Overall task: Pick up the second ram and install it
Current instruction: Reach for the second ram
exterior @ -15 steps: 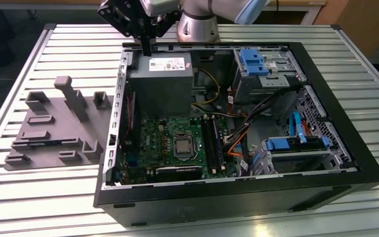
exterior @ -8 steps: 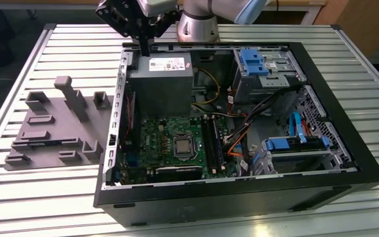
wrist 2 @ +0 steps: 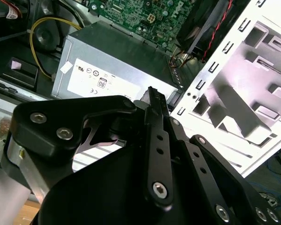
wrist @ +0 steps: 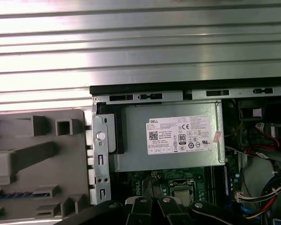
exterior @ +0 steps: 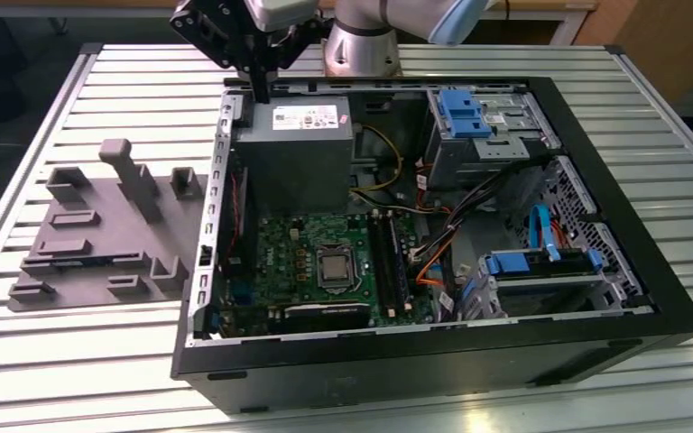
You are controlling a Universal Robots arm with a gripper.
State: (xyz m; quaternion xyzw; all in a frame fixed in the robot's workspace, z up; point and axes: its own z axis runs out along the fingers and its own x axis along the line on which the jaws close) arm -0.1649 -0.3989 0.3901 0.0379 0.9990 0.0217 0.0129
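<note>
The open PC case (exterior: 443, 370) has a black rim on all sides but the left. Its left wall stands just beside the gray holder (exterior: 106, 236), w/ only a thin gap. The slatted table (exterior: 33, 379) is free at the exterior view's left and front. The gripper (exterior: 260, 94) hangs in the upper left-centre of the exterior view, over the case's far rim, next to the power supply (exterior: 292, 162). Its fingers look pressed together, nothing between them. The second ram (exterior: 78, 262) lies in the holder, lower left, well apart from the gripper; the first wrist view shows its blue strip there too (wrist: 16, 193).
</note>
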